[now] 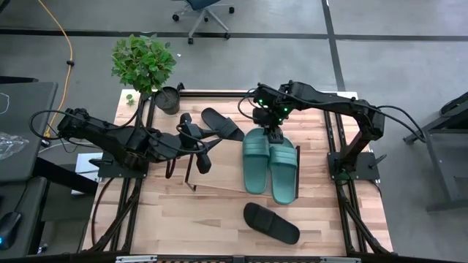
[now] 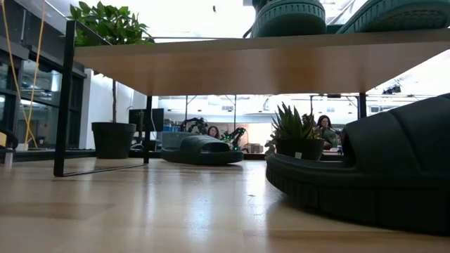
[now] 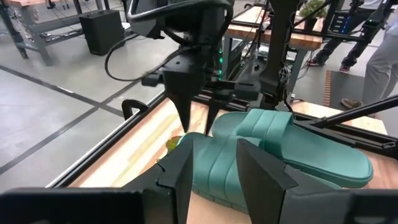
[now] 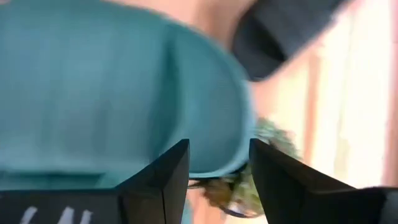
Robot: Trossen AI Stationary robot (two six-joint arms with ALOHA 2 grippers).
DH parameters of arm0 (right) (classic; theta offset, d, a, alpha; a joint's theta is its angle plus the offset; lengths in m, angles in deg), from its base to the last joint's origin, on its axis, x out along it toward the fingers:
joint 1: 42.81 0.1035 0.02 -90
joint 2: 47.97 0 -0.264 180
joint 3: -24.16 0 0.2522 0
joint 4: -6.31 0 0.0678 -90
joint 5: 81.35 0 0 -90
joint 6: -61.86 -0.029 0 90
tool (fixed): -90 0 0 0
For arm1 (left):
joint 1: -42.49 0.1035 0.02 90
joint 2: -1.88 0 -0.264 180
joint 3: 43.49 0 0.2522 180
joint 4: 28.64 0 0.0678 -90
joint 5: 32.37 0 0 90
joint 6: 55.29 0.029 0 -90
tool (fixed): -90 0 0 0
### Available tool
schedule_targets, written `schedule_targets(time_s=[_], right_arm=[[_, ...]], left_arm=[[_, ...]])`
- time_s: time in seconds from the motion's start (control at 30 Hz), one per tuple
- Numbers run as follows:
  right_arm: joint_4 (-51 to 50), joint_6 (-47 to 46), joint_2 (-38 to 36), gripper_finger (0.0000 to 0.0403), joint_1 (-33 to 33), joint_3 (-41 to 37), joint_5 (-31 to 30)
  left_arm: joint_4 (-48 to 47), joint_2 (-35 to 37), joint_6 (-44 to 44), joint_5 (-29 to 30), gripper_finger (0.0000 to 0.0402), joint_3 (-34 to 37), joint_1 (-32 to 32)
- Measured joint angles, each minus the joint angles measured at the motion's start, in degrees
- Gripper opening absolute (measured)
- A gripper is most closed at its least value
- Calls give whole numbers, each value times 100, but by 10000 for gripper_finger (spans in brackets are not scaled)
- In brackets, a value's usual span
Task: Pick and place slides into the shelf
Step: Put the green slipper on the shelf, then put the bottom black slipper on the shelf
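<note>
Hovering right gripper [image 1: 274, 136], jaws spread and empty, over teal slides [image 1: 269, 164] centre frame on shelf [image 1: 219, 179]. Left gripper [image 1: 207, 148] part-open, empty, waiting centre-left. Next: fetching black slide [image 1: 270, 223] lower centre on tabletop [image 1: 183, 226].

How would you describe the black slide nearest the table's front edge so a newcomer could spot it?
Start at the shelf holding two teal slides. On the tabletop before it lies one black slide, alone; the other black slide sits behind the shelf by the potted plant.

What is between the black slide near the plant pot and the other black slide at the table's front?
The two teal-green slides on the light wood shelf, seen from above.
</note>
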Motion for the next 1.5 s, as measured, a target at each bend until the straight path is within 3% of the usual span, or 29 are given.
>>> schedule_targets(time_s=[0.07, 0.2, 0.37, 0.67, 0.87, 1.03, 1.23, 1.37, 1.5], right_arm=[[128, -196, -12, 158, -33, 0, -350], [215, -936, -53, 158, -190, 23, -472], [-17, -1918, -225, 158, -510, 84, 400], [-226, -2427, -1326, 158, -717, 79, 417], [-287, -3191, -2189, 158, -453, -196, 191], [677, -4632, -3334, 158, 107, -1670, -83], [2385, -7166, -4737, 158, 1442, -3516, -535], [2975, -8378, -5256, 158, 2464, -4049, -1319], [3446, -9298, -5318, 158, 3532, -4116, -2581]], left_arm=[[-19, 0, 0, 0, 111, 0, 0], [-30, 0, -4, -2, 111, 0, 0], [-259, -28, -79, -118, 111, 0, 0], [-677, -28, -433, -223, 111, 0, 0], [-794, -28, -423, -247, 111, 0, 0], [-793, -28, -293, -448, 111, 0, 0], [-796, -28, -290, -610, 111, 0, 0], [-1008, 3, -284, -822, 111, 0, 0], [-1273, 74, -267, -1050, 111, 2, 0]])
